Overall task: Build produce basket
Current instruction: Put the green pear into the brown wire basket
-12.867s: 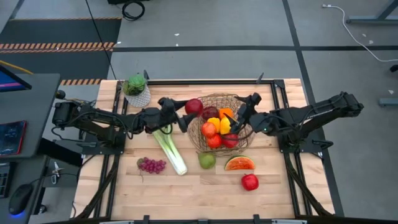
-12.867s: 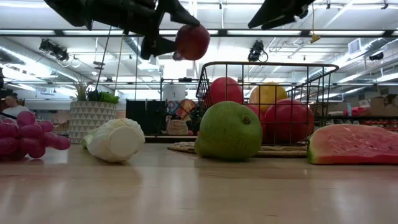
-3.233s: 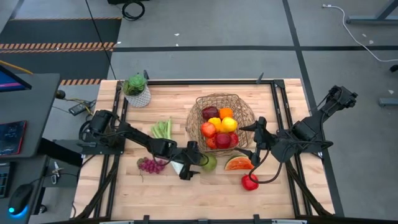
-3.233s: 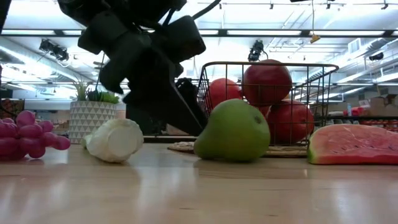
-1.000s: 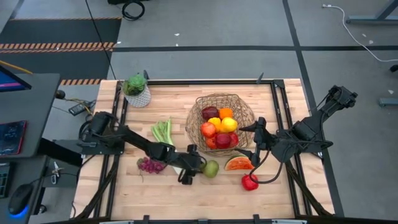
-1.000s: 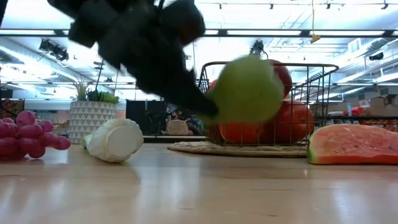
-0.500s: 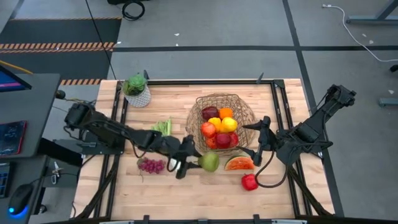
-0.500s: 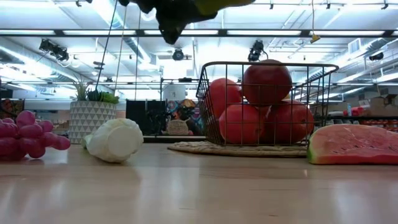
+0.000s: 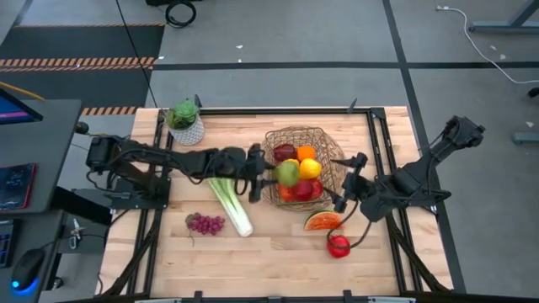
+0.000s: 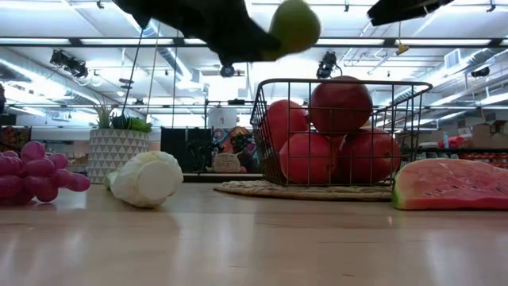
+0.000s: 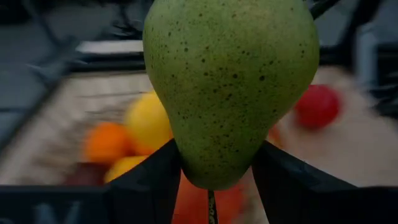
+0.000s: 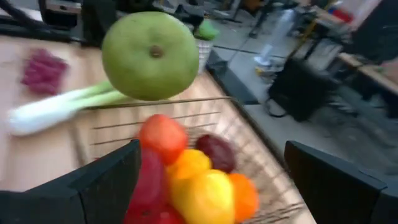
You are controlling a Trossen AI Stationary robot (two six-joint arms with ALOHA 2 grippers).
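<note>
Held item: the left gripper (image 9: 268, 174) has its fingers clamped on a green pear (image 9: 288, 173).
Pear position: raised clear of the worktop (image 9: 278, 248), over the fruit in the 9 o'clock part of the wire basket (image 9: 330, 151).
Pear axis: roughly across the fingers, narrow end gripped.
Key relation: the rest of the open fruit pile lies toward 3 o'clock from the pear.
Right gripper (image 9: 347, 183): fingers wide apart, empty, at the basket's 4 o'clock.
</note>
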